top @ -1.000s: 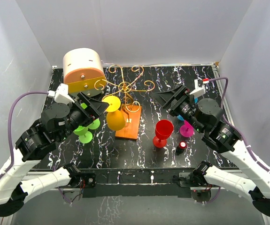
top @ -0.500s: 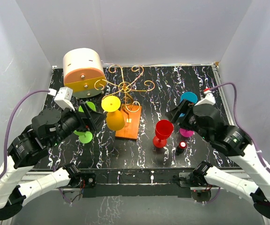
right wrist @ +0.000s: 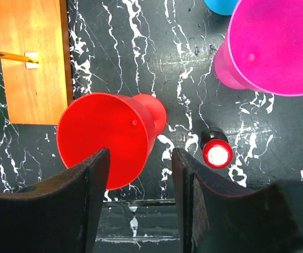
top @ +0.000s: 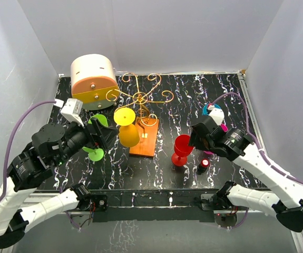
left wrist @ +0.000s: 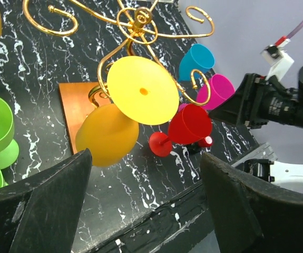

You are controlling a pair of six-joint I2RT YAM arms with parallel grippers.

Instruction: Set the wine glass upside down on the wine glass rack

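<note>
- Right wrist view: my right pincer [right wrist: 140,153] is spread over the red wine glass [right wrist: 106,139], which stands right way up beside the wine glass rack [right wrist: 32,58].
- One finger [right wrist: 90,205] looks inside the cup, but I cannot tell if it touches.
- A crooked squeeze may tip the glass onto the little bottle [right wrist: 216,153].
- My left pincer [left wrist: 147,157] is spread, holding nothing; it may bump the hanging yellow glass [left wrist: 140,89].

Lab test booth: plain white walls [top: 167,31] around a marbled table [top: 193,100].
</note>
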